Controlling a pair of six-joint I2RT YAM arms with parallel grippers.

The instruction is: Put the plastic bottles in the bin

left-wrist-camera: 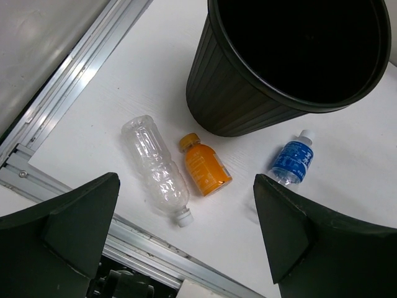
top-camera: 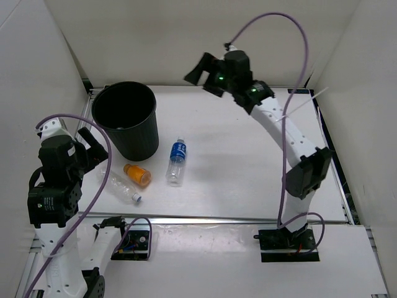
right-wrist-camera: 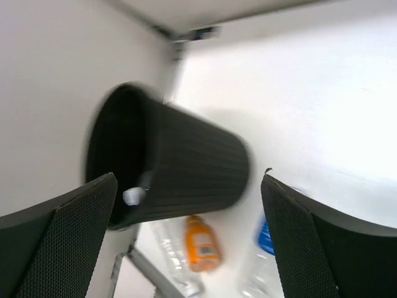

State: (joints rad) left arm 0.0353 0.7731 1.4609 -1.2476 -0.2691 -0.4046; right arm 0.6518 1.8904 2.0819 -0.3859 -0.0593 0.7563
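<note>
The black bin stands upright at the back left; it also shows in the left wrist view and the right wrist view. Three bottles lie on the table in front of it: the blue-label one, the short orange one and the clear unlabelled one with a white cap. The white-label bottle is not clearly in view; a small white spot shows inside the bin. My left gripper is open and empty above the bottles. My right gripper is open and empty, high to the right of the bin.
An aluminium rail runs along the table's near edge. White walls enclose the left, back and right sides. A purple cable loops above the right arm.
</note>
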